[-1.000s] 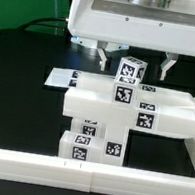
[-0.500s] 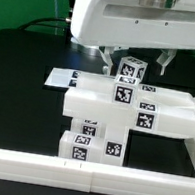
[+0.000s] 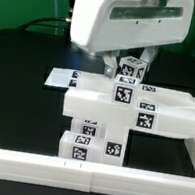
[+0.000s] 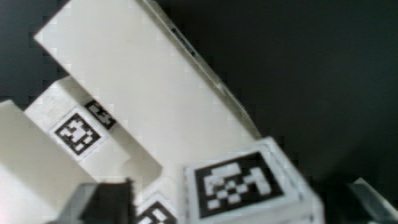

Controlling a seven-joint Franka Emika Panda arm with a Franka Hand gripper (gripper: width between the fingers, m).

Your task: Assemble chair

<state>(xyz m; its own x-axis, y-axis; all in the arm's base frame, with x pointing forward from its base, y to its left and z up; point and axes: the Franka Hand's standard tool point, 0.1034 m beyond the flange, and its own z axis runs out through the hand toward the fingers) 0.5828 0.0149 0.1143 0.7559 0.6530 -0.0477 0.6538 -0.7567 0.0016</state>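
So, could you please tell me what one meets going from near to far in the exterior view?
Long plain white rail → lower tagged block of the chair → wide flat chair block → small tagged cube between the gripper fingers → black table behind.

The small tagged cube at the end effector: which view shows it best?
The exterior view: the small cube sits atop the chair assembly, between the end effector's fingers. The wrist view shows only its tagged face, cropped.
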